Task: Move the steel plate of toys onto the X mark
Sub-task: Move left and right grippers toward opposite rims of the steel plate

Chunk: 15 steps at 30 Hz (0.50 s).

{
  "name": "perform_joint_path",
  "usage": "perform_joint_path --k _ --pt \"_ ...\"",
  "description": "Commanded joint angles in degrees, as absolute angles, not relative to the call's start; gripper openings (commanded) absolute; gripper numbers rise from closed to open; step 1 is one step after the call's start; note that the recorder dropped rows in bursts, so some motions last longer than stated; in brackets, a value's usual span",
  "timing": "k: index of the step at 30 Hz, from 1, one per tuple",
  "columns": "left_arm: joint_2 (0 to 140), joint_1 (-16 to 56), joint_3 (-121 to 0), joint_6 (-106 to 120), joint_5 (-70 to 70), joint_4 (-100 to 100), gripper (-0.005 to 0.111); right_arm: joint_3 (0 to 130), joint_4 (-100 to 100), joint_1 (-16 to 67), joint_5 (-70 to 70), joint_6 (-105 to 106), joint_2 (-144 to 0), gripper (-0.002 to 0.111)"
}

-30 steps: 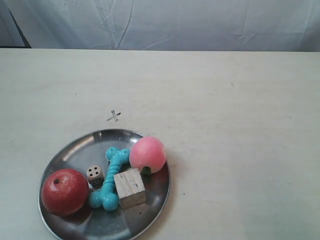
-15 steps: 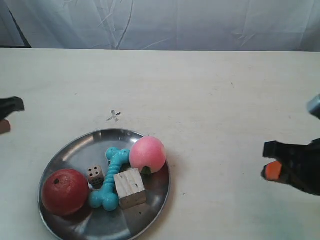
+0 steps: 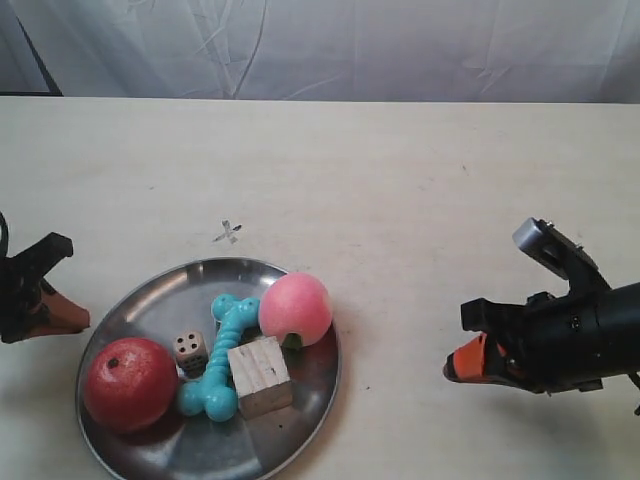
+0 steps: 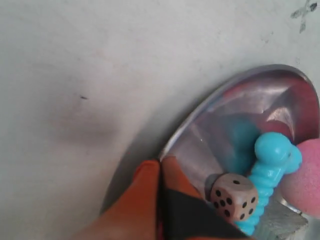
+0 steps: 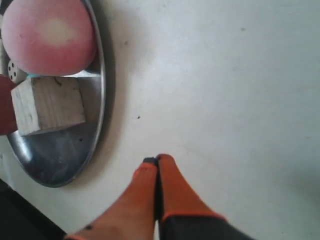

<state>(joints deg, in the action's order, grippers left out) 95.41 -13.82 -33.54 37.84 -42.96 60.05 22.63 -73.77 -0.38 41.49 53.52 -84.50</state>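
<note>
**Both grippers closed, plate short of the cross**

The left gripper (image 4: 160, 166), fingers pressed together and empty, sits just beside the rim of the steel plate (image 3: 165, 295). The plate lies near the X mark (image 3: 228, 232) but not on it. It carries five toys (image 3: 232, 335), one of each: apple (image 3: 130, 383), die (image 3: 190, 350), bone (image 3: 212, 392), cube (image 3: 259, 376), peach (image 3: 295, 309). The right gripper (image 5: 157, 162), likewise closed and empty, hovers over the table (image 3: 420, 180), well apart.

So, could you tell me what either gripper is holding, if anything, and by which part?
Nothing: the left gripper is shut empty beside the steel plate, the right gripper shut empty apart from it.
</note>
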Motion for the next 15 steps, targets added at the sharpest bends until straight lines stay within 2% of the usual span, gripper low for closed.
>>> perform_joint_path --k 1,4,5,7,15 --pt "99.3 -14.1 -33.8 43.9 -45.7 62.9 0.013 22.8 -73.9 -0.5 40.0 56.1 -84.6 0.008" --pt "99.6 -14.1 -33.8 44.0 -45.1 61.5 0.039 22.8 -73.9 -0.5 40.3 56.1 -84.6 0.035" --pt "99.6 -14.1 -33.8 44.0 -45.1 61.2 0.042 22.8 -73.9 -0.5 40.3 56.1 -84.6 0.038" --pt "99.6 -14.1 -34.2 44.0 -46.2 61.0 0.046 22.8 -73.9 -0.5 40.6 56.1 -84.6 0.04" --pt "99.6 -14.1 -36.8 42.1 -49.9 55.1 0.046 22.8 -73.9 0.1 40.6 56.1 -85.6 0.04"
